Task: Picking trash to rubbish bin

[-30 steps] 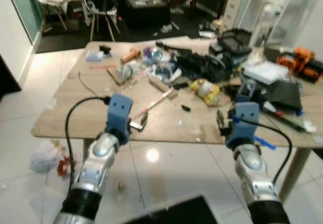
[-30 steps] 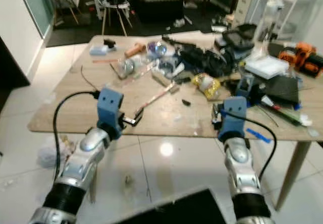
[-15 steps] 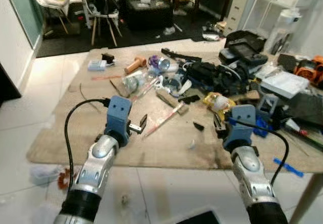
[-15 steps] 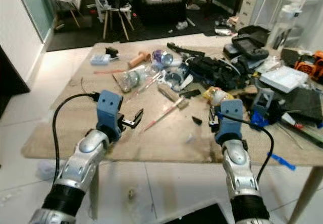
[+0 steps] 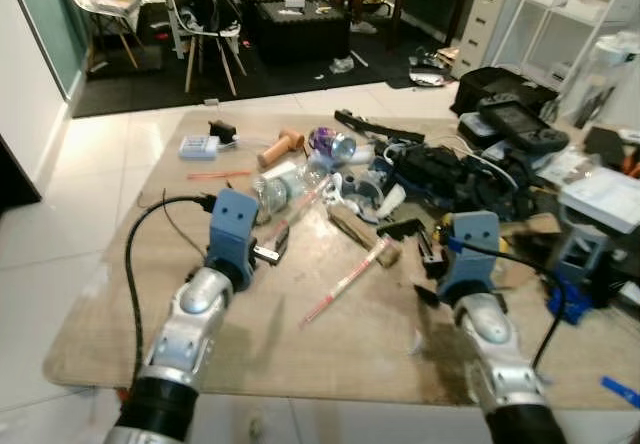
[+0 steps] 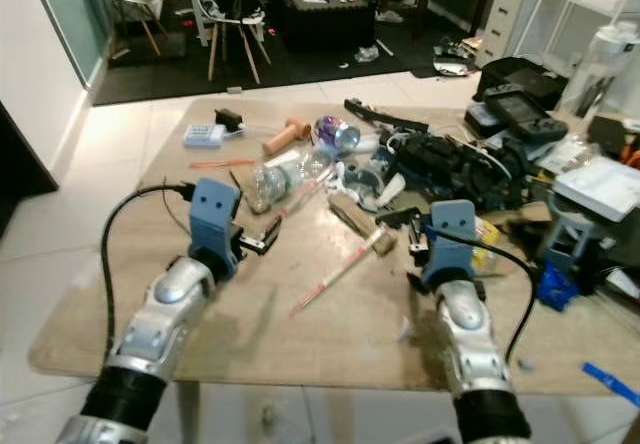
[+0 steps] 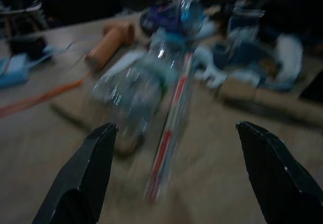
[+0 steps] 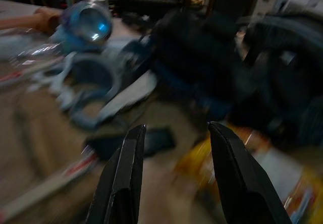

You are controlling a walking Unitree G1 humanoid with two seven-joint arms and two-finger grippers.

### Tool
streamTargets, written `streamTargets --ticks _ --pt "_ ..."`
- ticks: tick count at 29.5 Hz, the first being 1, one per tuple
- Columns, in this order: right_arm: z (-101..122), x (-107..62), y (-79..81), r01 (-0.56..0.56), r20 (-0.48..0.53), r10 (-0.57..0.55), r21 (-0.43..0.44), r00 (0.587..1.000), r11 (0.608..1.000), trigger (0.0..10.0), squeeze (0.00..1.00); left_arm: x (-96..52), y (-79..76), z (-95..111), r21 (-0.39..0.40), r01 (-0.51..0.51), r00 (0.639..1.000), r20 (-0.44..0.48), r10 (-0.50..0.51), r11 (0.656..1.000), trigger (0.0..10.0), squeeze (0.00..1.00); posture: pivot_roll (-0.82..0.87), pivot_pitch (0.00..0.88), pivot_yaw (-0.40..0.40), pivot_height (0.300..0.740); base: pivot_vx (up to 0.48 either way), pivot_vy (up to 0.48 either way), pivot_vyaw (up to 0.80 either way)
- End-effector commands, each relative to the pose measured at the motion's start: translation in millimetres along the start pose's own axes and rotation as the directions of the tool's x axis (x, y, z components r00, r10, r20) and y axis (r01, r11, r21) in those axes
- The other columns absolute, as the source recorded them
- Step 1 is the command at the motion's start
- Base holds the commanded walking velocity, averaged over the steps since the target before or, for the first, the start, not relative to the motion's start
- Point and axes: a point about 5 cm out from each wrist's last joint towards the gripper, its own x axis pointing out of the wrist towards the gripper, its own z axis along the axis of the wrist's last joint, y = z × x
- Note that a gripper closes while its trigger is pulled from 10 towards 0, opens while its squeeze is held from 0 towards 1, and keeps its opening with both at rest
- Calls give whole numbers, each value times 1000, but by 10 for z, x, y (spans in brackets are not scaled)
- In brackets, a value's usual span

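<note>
A wooden table [image 5: 120,304] is strewn with trash. A crushed clear plastic bottle [image 5: 283,186] lies near the middle, with a long red-and-white stick [image 5: 345,282] in front of it. My left gripper [image 5: 275,247] hovers open over the table just short of the bottle [image 7: 136,88], its fingers spread wide, with the stick [image 7: 169,133] between them further on. My right gripper [image 5: 428,264] is open over the table's right part. A yellow wrapper [image 8: 262,168] lies just ahead of it, beside a black scrap [image 8: 151,141]. Neither gripper holds anything.
A black bag [image 5: 455,169] and tangled cables crowd the table's back right. An orange cylinder [image 5: 280,148], a purple can and a small blue box [image 5: 196,146] lie at the back. Chairs [image 5: 205,9] and a dark low table [image 5: 295,24] stand beyond.
The camera has moved forward, so the table is closer and fills more of the view. Both grippers, earlier at the table's front edge, now hang over its top, still open.
</note>
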Motion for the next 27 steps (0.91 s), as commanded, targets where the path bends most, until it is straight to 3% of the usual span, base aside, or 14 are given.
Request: streamTargets --ticks 1,7,16,22,23,24,25,26,27 --pt "-7 -1 28 -6 -9 7 10 1000 1000 10000 0 -31 17 -31 -4 5 1000 -9 -5 1000 10000 0 -101 51 1 740 0 0 0" --pt "-25 -9 69 -24 -18 24 14 1000 1000 10000 0 -38 5 -5 -9 34 999 8 -34 999 10000 0 -99 56 0 740 0 0 0" --pt "-63 -28 164 -87 -47 88 32 995 996 10000 0 -91 -36 36 52 204 978 25 -206 977 10000 0 -99 60 1 740 0 0 0" --pt "-119 -57 211 -136 -85 137 22 987 990 10000 0 -157 -97 54 74 392 920 -2 -393 917 10000 0 -97 65 -1 740 0 0 0" --pt "-126 -68 216 -138 -89 139 22 986 990 10000 0 -170 -125 46 75 426 904 -7 -427 902 10000 259 -96 69 -2 740 0 0 0" --pt "-152 -94 229 -146 -102 148 26 984 989 10000 0 -182 -160 27 76 465 885 -20 -464 882 10000 329 -98 72 1 740 0 0 0" --pt "-176 -108 235 -152 -113 154 26 982 988 10000 0 -185 -176 23 72 478 878 -23 -478 875 10000 627 -98 73 2 740 0 0 0" --pt "-197 -119 239 -156 -122 158 24 980 987 10000 0 -183 -185 22 69 482 876 -24 -481 874 10000 757 -98 74 2 740 0 0 0" --pt "-221 -136 252 -164 -135 166 25 977 986 10000 0 -177 -206 16 59 493 870 -29 -492 868 10000 1000 -99 75 3 740 0 0 0"
